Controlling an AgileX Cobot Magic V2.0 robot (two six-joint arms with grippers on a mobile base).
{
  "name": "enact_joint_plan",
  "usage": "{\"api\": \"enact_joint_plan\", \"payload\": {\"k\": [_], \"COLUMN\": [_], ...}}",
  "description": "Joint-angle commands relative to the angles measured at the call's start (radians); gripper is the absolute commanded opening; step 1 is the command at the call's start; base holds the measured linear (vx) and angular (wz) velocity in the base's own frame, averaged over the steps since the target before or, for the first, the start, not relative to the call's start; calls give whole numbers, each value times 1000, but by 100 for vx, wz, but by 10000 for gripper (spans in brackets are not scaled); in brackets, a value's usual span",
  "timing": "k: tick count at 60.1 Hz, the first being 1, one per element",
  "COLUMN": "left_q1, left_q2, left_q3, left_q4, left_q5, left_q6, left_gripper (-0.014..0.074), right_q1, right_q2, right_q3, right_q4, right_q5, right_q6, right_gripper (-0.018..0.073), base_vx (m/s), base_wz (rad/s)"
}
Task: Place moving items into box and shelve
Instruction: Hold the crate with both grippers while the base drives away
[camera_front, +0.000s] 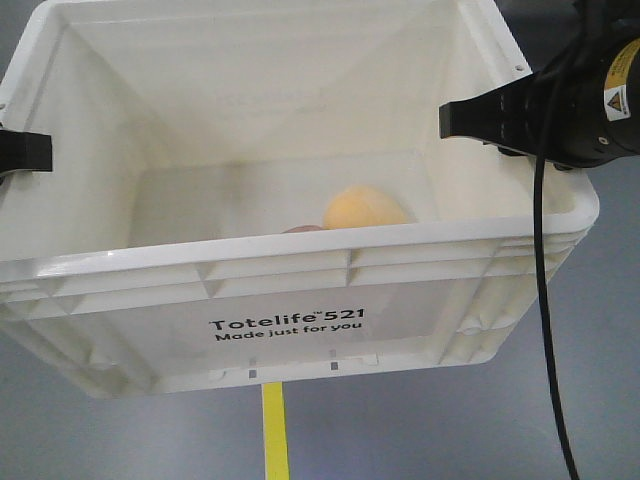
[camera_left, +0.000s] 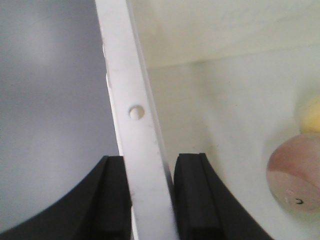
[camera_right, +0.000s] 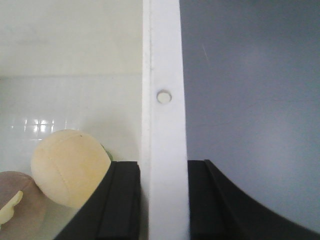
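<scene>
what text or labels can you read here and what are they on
"Totelife 521": black print on the front wall of the white crate
"Made just for you": directly below it, same wall
Sticker on the right arm: yellow warning triangle, its small print too blurred to read
Wrist views: no text

The right gripper (camera_front: 478, 122) I'm driving is matte black, its rounded body bearing a yellow label strip and a white sticker (camera_front: 615, 101) with a yellow warning triangle, and a thin black cable (camera_front: 545, 300) trails off it. On the wrist cameras, the left gripper (camera_left: 152, 200) and its twin show matching fingers (camera_left: 197, 200): flat-faced black blocks whose outer edges curve away.
</scene>
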Motion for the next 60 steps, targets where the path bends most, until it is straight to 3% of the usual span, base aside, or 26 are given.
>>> {"api": "enact_joint_plan", "payload": {"k": [1, 31, 60], "left_q1": [-8, -8, -8], "left_q2": [-32, -35, -35], "left_q3": [-41, -41, -41], "left_q4": [-6, -6, -6], "left_q5": [-130, -130, -128], "left_q6": [28, 28, 28], "left_gripper": [104, 104, 104], "right_q1": [-3, -3, -3], "right_q2": [-37, -37, -37], "right_q3": [-41, -41, -41], "right_q4": [-121, -121, -120], "right_q5": [-110, -110, -110], "right_q6": [-3, -3, -3], "right_gripper": [71, 71, 71], "base_vx": [-6, 1, 18], "base_wz": [22, 7, 9]}}
